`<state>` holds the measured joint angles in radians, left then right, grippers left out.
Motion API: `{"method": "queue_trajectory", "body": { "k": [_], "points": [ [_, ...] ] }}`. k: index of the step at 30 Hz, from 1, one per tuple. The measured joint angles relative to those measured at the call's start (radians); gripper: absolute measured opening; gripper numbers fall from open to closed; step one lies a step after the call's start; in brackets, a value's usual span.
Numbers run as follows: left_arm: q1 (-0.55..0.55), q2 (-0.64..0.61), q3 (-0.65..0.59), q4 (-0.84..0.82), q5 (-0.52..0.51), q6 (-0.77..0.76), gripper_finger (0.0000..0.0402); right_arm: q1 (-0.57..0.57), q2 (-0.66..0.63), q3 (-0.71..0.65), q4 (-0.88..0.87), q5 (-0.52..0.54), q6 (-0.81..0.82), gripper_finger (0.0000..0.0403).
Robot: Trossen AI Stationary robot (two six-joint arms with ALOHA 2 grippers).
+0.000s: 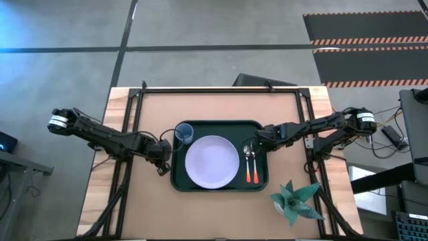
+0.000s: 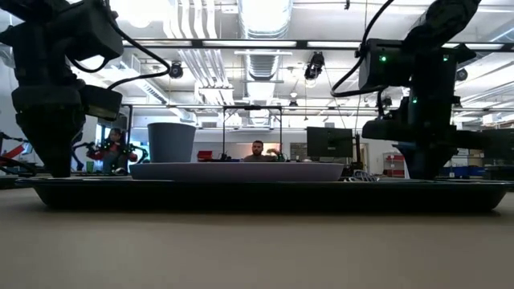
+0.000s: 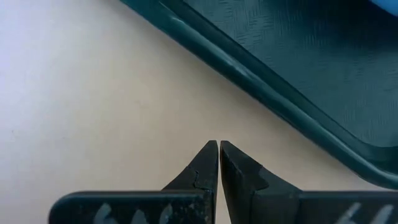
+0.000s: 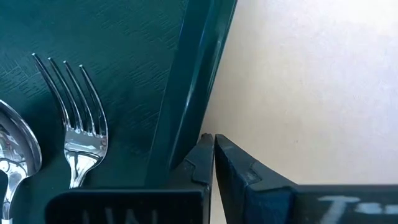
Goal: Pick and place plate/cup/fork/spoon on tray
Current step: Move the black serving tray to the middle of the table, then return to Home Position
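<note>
We see the tray [image 1: 179, 182] in the middle of the table [image 1: 221, 107]; the plate [image 1: 212, 162] lies flat in its middle, and the cup [image 1: 184, 134] stands upright in the tray's far left corner, just beside the plate; the fork [image 1: 253, 164] and the spoon [image 1: 247, 164] lie side by side along the tray's right edge, the fork nearer the rim, both with their metal heads toward the far side; the left gripper [image 1: 162, 161] sits low at the tray's left rim, over bare table, its fingers pressed together on nothing; the right gripper [image 1: 260, 136] sits at the tray's far right rim, near the fork's tines, its fingers likewise closed and empty; a potted plant [image 1: 294, 199] stands on the table near the tray's near right corner.
</note>
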<state>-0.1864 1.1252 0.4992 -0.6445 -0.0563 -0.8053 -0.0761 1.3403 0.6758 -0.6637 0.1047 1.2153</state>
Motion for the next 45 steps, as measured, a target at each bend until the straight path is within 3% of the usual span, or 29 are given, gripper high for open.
{"method": "queue_trajectory", "body": {
  "k": [11, 15, 20, 25, 30, 35, 45],
  "points": [
    [0.0, -0.002, 0.01, -0.012, 0.0, 0.013, 0.0, 0.0, -0.003, 0.003, 0.022, 0.027, -0.014, 0.0008],
    [0.0, -0.024, 0.087, -0.169, -0.047, 0.072, 0.0, 0.0, -0.003, 0.045, -0.001, 0.03, -0.064, 0.0008],
    [0.0, -0.083, 0.244, -0.502, -0.165, 0.083, 0.0, 0.0, -0.005, 0.189, -0.11, 0.096, -0.161, 0.0008],
    [0.0, -0.171, 0.374, -0.642, -0.295, 0.078, 0.0, -0.003, -0.005, 0.395, -0.321, 0.243, -0.253, 0.0008],
    [0.001, -0.27, 0.445, -0.65, -0.421, 0.081, 0.0, -0.003, -0.005, 0.606, -0.506, 0.387, -0.317, 0.0008],
    [0.001, -0.368, 0.461, -0.65, -0.528, 0.087, 0.0, -0.003, -0.005, 0.773, -0.521, 0.458, -0.455, 0.0008],
    [0.001, -0.491, 0.381, -0.642, -0.58, 0.087, 0.0, -0.003, -0.033, 0.912, -0.533, 0.51, -0.657, 0.0008]
  ]
}}
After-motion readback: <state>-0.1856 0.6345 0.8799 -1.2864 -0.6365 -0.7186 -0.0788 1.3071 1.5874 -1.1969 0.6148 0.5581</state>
